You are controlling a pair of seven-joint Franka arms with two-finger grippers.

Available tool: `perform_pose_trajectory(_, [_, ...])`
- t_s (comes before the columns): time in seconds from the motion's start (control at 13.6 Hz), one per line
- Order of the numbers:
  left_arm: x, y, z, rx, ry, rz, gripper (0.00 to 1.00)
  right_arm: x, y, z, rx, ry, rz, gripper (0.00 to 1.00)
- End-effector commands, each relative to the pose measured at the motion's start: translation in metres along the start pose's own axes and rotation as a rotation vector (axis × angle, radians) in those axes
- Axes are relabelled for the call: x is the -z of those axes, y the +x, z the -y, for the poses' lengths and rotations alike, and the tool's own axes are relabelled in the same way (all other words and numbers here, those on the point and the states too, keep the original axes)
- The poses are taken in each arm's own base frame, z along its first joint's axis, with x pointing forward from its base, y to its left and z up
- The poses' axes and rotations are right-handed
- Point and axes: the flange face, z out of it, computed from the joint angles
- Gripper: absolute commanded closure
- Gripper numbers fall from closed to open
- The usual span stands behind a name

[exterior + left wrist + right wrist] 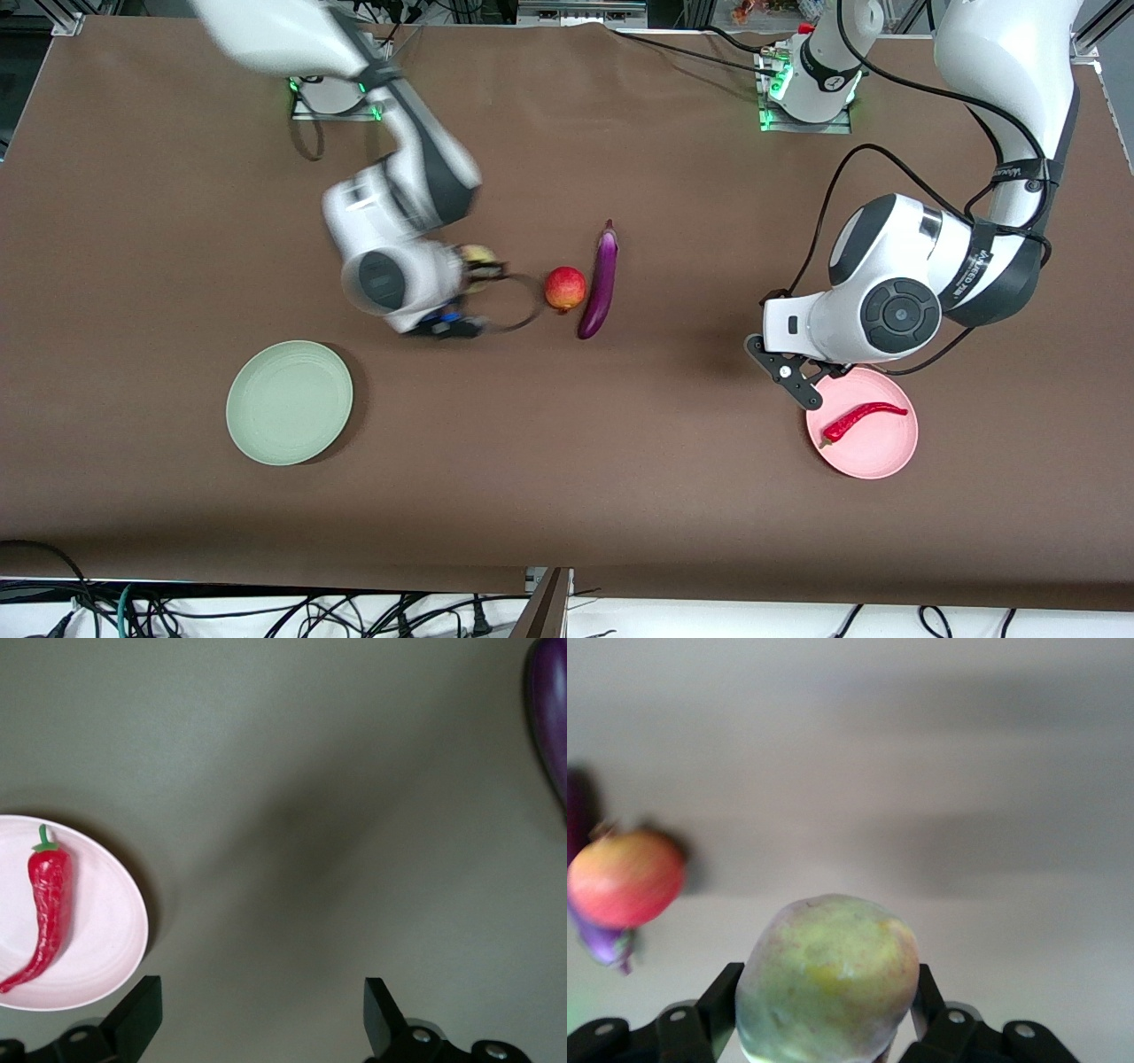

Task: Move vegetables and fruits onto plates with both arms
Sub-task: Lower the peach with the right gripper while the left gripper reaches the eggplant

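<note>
Pale yellow-pink round peach point(827, 979) clamped in right tool point(478, 270), up over brown table point(567, 461) near its middle.
Right tool's black fingers point(719, 999) pinch the peach on both sides; arm w/ motion blur. Red-orange round pomegranate-like ball point(564, 289) sits on table just beside long slim glossy purple eggplant point(600, 282), touching or nearly so; both roughly mid-table. Round pale green matte plate point(289, 402) lies nearer front camera, toward right arm's end. Round pale pink matte plate point(864, 439) toward left arm's end, w/ curved shiny red chili pepper point(859, 420), green stem, lying in it. Left tool point(791, 377) hangs by pink plate's rim, fingers point(137, 1017) spread apart, nothing between them.
</note>
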Motion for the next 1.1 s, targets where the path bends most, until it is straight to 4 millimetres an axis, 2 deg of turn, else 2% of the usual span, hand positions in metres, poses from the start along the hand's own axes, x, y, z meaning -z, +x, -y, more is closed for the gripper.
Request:
perform_pose_trajectory(0.0, [0.037,-0.024,0.006,0.128,-0.056,-0.054,0.00,0.022,0.044,-0.106,0.066,-0.027,-0.035,1.00])
perform_pose_trajectory(0.07, [0.038,-0.037,0.024,0.179,-0.103,-0.076,0.00,0.024,0.067,-0.155,0.095,-0.021,-0.069,1.00])
perform_pose_trajectory(0.15, [0.039,-0.047,0.042,0.215,-0.128,-0.091,0.00,0.026,0.084,-0.193,0.130,-0.013,-0.096,1.00])
perform_pose_trajectory(0.22, [0.041,-0.053,0.052,0.237,-0.133,-0.106,0.00,0.022,0.099,-0.222,0.161,-0.009,-0.131,1.00])
perform_pose_trajectory(0.29, [0.042,-0.056,0.057,0.266,-0.137,-0.108,0.00,0.023,0.111,-0.240,0.180,-0.009,-0.180,1.00])
perform_pose_trajectory(0.44, [0.044,-0.058,0.058,0.363,-0.128,-0.102,0.00,0.020,0.127,-0.260,0.211,-0.023,-0.271,1.00])
perform_pose_trajectory(0.59, [0.046,-0.052,0.046,0.414,-0.137,-0.101,0.00,0.013,0.141,-0.282,0.259,-0.053,-0.337,1.00])
perform_pose_trajectory(0.66, [0.046,-0.042,0.032,0.430,-0.151,-0.099,0.00,0.009,0.144,-0.287,0.263,-0.057,-0.347,1.00])
perform_pose_trajectory(0.81, [0.031,-0.011,-0.012,0.444,-0.156,-0.105,0.00,0.005,0.145,-0.290,0.259,-0.057,-0.344,1.00])
perform_pose_trajectory(0.96, [0.014,0.020,-0.074,0.402,-0.129,-0.088,0.00,-0.001,0.147,-0.292,0.258,-0.057,-0.335,1.00])
perform_pose_trajectory(1.03, [-0.009,0.035,-0.105,0.347,-0.103,-0.051,0.00,-0.002,0.147,-0.296,0.256,-0.070,-0.331,1.00])
